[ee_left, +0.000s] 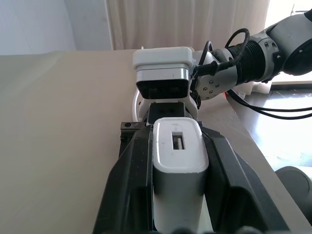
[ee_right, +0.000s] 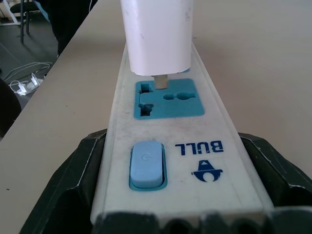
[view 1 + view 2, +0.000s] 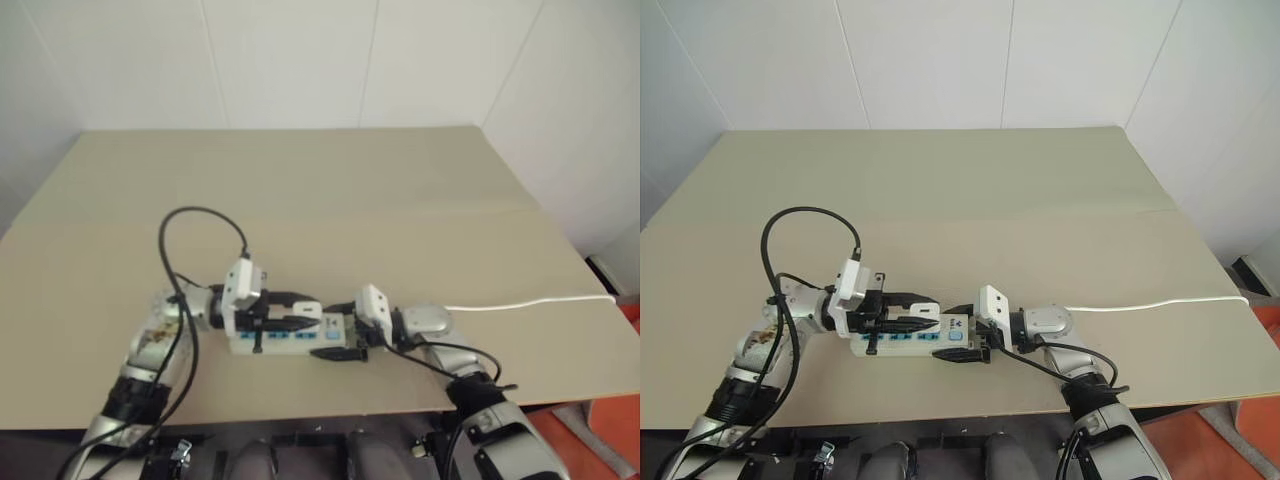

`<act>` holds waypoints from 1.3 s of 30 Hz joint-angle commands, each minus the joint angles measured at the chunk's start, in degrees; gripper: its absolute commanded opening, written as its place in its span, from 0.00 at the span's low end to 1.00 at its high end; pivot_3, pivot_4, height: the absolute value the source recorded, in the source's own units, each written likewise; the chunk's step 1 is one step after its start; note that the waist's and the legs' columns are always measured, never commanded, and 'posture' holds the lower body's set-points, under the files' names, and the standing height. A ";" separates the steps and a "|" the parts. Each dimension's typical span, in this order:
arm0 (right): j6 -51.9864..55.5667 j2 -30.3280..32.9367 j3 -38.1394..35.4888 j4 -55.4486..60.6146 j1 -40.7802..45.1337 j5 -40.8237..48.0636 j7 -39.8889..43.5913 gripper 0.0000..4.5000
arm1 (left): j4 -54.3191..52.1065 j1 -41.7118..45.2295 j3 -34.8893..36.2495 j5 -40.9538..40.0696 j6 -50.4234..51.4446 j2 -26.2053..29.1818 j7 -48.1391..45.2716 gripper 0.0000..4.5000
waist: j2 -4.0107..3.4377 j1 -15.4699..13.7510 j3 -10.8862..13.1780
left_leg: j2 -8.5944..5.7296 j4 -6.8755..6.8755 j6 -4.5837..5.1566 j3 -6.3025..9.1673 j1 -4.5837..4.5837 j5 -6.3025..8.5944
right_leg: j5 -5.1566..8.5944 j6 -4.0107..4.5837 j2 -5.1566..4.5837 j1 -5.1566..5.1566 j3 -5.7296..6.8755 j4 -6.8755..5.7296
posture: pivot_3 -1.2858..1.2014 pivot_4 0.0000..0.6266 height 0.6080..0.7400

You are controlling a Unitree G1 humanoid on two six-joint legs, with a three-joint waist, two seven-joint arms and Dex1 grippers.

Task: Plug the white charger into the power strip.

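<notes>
We see the smooth boxy white charger (image 1: 178, 161) clamped in the left gripper (image 1: 176, 146), prongs just above a blue socket. The right gripper (image 2: 180, 214) clasps the long power strip's (image 2: 170, 146) right end, lying left-right near the table's (image 3: 350, 190) near edge.

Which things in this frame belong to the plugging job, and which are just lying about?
Job:
white charger in left gripper
power strip clamped by right gripper

Lying about:
table
black cable looped over the left arm
</notes>
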State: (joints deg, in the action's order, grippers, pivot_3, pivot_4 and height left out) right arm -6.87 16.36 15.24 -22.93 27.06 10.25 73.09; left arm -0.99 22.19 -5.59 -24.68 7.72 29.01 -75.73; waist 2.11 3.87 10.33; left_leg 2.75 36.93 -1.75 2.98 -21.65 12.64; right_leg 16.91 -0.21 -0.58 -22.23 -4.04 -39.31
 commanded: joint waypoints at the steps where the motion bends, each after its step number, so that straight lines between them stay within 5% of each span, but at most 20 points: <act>1: 0.73 -0.05 1.11 -0.56 -1.01 -0.28 0.38 0.77 | -0.02 1.24 0.14 0.02 -1.35 -0.39 0.63 0.23 | 0.00 0.03 0.00 | 0.00 0.00 0.00 0.00 0.00 0.00 | 0.00 0.00 0.00 0.00 0.00 0.00 | 0.52 0.24 1.00; 39: 0.48 0.01 1.01 -0.84 -0.81 -0.41 0.30 0.77 | 1.68 0.45 -2.55 1.42 -3.89 0.74 -2.56 0.23 | 0.00 0.03 0.00 | 0.01 -0.06 0.00 -0.01 -0.02 0.00 | 0.02 -0.04 0.01 0.00 0.00 0.11 | 0.52 0.24 1.00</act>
State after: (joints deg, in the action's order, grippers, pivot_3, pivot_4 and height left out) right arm -6.88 16.39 15.24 -22.91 27.06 10.25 73.13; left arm 0.88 22.41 -7.90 -23.32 4.98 29.95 -78.34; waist 2.11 3.90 10.33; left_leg 2.76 36.86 -1.74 2.98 -21.67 12.65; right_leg 16.93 -0.25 -0.58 -22.23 -4.04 -39.20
